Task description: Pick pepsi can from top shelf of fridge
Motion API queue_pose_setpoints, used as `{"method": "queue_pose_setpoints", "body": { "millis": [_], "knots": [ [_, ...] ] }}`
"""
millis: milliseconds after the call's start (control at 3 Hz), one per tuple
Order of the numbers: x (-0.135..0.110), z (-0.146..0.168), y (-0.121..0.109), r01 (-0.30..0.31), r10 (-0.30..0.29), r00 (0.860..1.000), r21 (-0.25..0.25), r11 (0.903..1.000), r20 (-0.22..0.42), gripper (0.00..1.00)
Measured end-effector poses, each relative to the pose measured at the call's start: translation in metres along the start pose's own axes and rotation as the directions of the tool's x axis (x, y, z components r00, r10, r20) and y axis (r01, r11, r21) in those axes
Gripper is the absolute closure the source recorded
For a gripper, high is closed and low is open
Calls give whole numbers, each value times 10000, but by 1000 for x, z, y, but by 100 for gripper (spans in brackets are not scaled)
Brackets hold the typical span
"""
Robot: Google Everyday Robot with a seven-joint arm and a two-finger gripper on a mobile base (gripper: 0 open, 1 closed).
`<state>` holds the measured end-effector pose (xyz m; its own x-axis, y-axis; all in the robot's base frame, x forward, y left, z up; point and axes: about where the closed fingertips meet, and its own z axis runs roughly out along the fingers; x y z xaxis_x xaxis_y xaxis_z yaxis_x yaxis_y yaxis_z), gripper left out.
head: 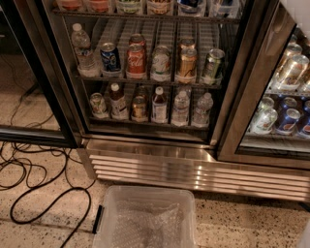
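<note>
The pepsi can [110, 56], blue with a silver rim, stands upright at the front of a grey wire shelf [145, 79] in the open fridge [150, 162]. A water bottle [83, 52] is to its left and a red Coca-Cola can [136, 60] to its right. Another shelf [145, 16] runs above it at the frame's top edge, its drinks cut off. The gripper is out of view. Only a white sliver of the arm [296, 6] shows at the top right corner.
Further right on the can's shelf stand a pale can [160, 63], a gold-brown can [187, 62] and a green can [213, 65]. Bottles fill the shelf below. Behind the right glass door are more cans [288, 120]. A clear plastic bin [145, 218] and black cables [29, 174] lie on the floor.
</note>
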<state>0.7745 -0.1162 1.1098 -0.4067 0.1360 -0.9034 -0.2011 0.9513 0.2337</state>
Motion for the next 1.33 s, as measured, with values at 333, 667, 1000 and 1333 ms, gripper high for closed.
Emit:
{"method": "queue_pose_setpoints", "body": {
  "millis": [333,667,1000,1333],
  "knots": [
    [18,-13,12,-667,582,9908,-662,9956,-1223,100],
    [26,-13,15,-761,642,9856,-713,9945,-1561,100],
    [33,-15,16,-880,736,9817,-760,9932,-1755,100],
    [62,-37,23,-1460,1250,9588,-650,9872,-2552,100]
  ]
}}
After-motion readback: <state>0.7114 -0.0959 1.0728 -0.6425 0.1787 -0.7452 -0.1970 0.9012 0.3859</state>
